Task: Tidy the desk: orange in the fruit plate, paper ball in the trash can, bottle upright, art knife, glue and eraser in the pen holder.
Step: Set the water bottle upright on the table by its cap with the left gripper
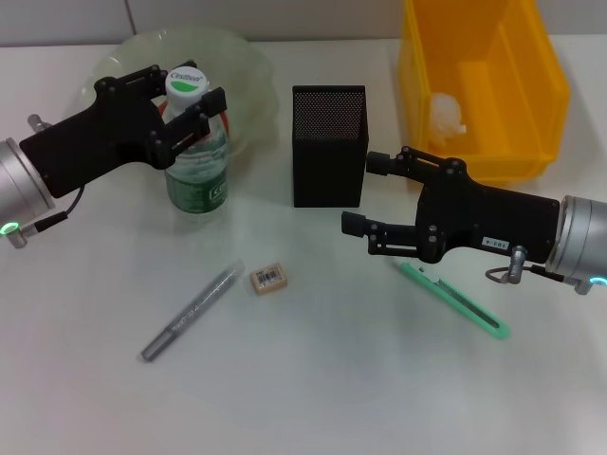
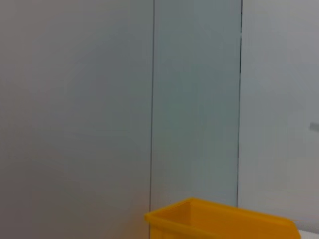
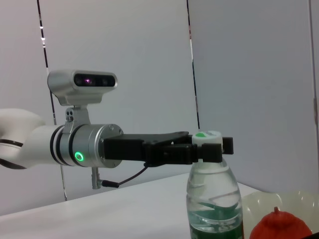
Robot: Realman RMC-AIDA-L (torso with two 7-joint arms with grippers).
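Observation:
The bottle (image 1: 196, 169) stands upright on the desk (image 1: 313, 379), and my left gripper (image 1: 190, 90) is shut on its neck just under the white cap. Behind it lies the fruit plate (image 1: 232, 57). The right wrist view shows the orange (image 3: 279, 226) in that plate (image 3: 299, 204), beside the bottle (image 3: 212, 199) and the left gripper (image 3: 209, 149). The paper ball (image 1: 446, 114) lies in the trash can (image 1: 484, 85). My right gripper (image 1: 362, 193) hangs open in front of the pen holder (image 1: 329, 142), above the art knife (image 1: 455, 301). The glue (image 1: 194, 308) and eraser (image 1: 268, 279) lie on the desk.
The left wrist view shows only a wall and the trash can's rim (image 2: 219, 216). The pen holder stands between the fruit plate and the trash can. The glue, eraser and art knife are spread across the front half of the desk.

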